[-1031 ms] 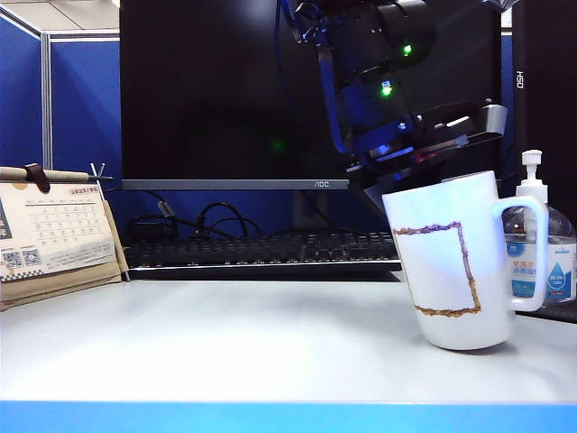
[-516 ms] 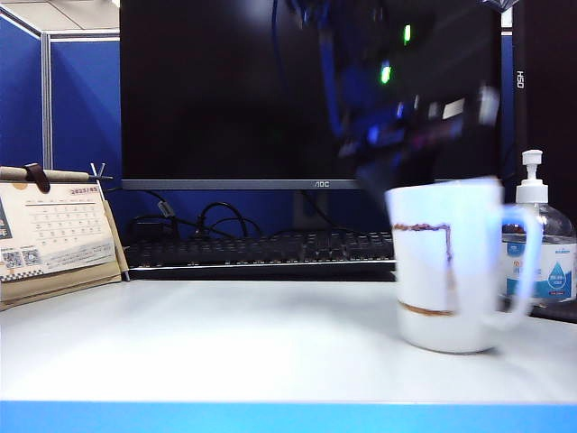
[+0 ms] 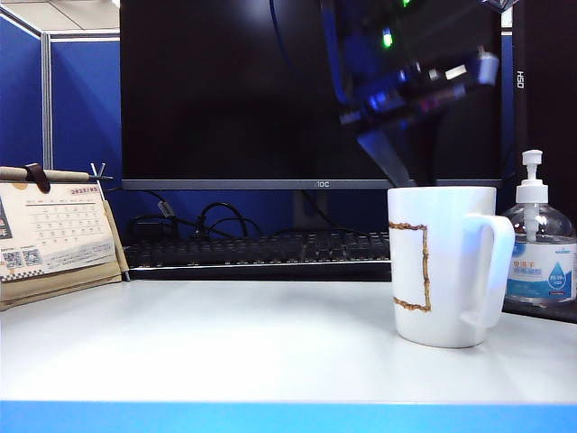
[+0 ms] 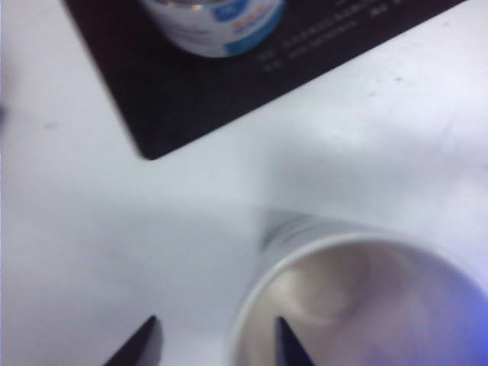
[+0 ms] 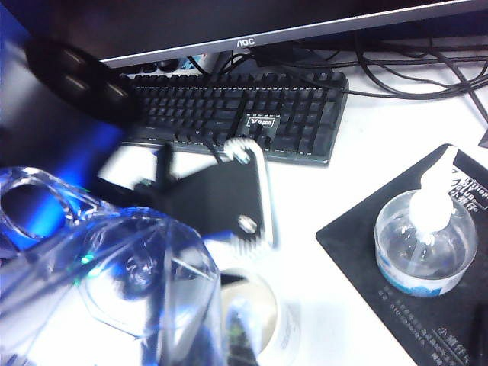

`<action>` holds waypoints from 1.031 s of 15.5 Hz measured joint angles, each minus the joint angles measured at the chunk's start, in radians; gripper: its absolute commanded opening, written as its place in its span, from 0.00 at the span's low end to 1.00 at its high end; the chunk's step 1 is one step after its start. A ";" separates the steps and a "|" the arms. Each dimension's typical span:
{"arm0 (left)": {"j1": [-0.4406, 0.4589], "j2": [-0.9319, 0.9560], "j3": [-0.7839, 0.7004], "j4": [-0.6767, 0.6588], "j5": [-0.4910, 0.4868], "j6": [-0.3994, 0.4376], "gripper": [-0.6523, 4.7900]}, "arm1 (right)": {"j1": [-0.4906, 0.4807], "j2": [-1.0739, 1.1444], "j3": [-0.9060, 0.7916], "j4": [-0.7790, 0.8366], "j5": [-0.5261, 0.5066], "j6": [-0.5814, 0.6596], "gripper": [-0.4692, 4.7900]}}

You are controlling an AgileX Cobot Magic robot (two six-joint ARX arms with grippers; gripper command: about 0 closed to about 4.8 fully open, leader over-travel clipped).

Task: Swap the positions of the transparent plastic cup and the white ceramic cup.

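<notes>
The white ceramic cup (image 3: 442,266) stands upright on the right of the table, its handle to the right. My left gripper (image 3: 401,161) hangs blurred just above the cup's rim. In the left wrist view this gripper (image 4: 216,328) is open: one fingertip (image 4: 280,335) is over the cup's mouth (image 4: 358,305), the other outside, neither touching the wall. The transparent plastic cup (image 5: 130,274) fills the near part of the right wrist view, held off the table in my shut right gripper (image 5: 221,343), whose fingers are mostly hidden behind it. The white cup (image 5: 263,320) sits below it.
A clear pump bottle (image 3: 539,253) stands on a black mat (image 5: 427,320) just right of the white cup. A keyboard (image 3: 261,248) and a monitor (image 3: 234,90) line the back. A desk calendar (image 3: 54,234) stands at the far left.
The white cup was tilted in my left gripper; now it stands upright on the table, turned a little. The left gripper has opened and lifted off the rim.
</notes>
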State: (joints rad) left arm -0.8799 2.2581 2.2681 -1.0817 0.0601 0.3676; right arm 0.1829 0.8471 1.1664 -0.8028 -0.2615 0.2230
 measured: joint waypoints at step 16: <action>0.427 -0.586 0.071 -0.127 0.028 -0.121 0.24 | 0.186 0.258 0.000 0.317 -0.293 0.053 0.07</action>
State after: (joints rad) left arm -0.4526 1.6718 2.3394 -1.2091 0.0883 0.2470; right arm 0.3691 1.1049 1.1667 -0.4854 -0.5541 0.2756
